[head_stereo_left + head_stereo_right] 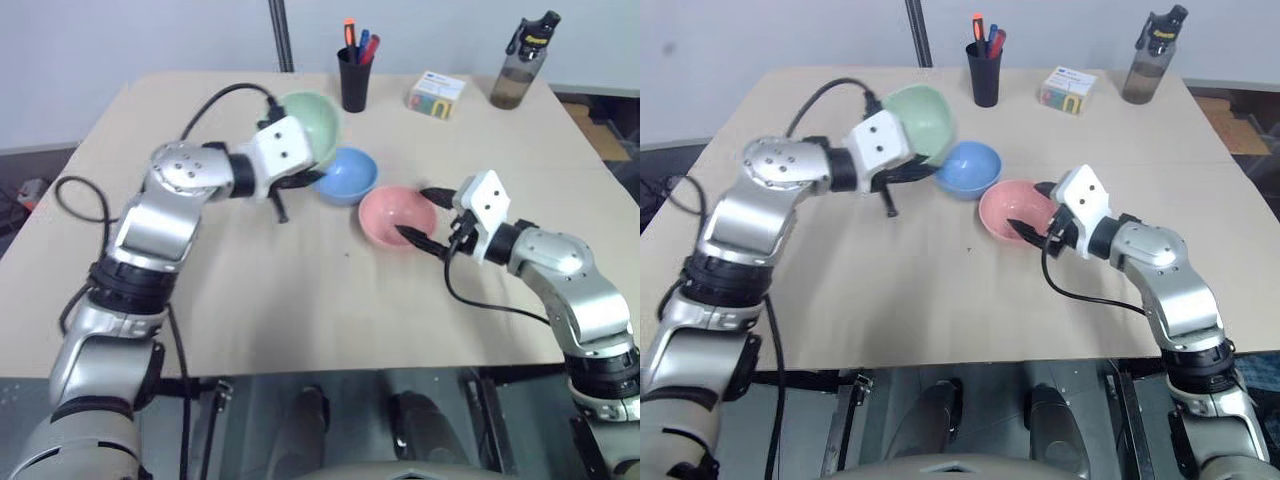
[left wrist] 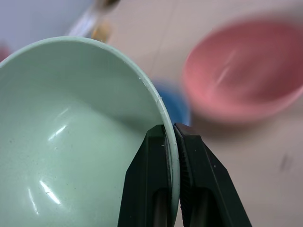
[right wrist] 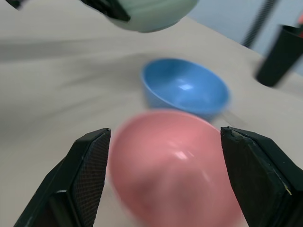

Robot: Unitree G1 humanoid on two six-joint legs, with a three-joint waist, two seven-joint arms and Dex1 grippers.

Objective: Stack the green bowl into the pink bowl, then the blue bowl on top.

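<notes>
Step in hand: first stacking move, green bowl into pink bowl. The left end effector [image 2: 171, 156] is clamped on the rim of the green bowl [image 1: 312, 125], one finger inside the wall and one outside, fingers together with only the thin plastic between them. The bowl is lifted off the desk [image 1: 300, 310] and tilted, its opening facing partly sideways; it hangs toward the far side of the desk, just beside and above the blue bowl [image 1: 346, 174]. The blue bowl sits upright on the desk around the middle, slightly toward the far edge. The pink bowl [image 1: 394, 215] rests upright just beside it, nearer the right edge, and has nothing in it yet. The right end effector [image 3: 163, 182] has its fingers partly open, at the right side of the pink bowl; I cannot tell whether either finger touches the rim, and it grips nothing. Judgement: the task is early, with neither bowl nested so far. The next move calls for carrying the green bowl over the blue one without clipping it, levelling it above the pink bowl, lowering it until it seats, then letting go of the rim. The rim pinch is narrow, so the bowl may swing or slip when tilted back.
</notes>
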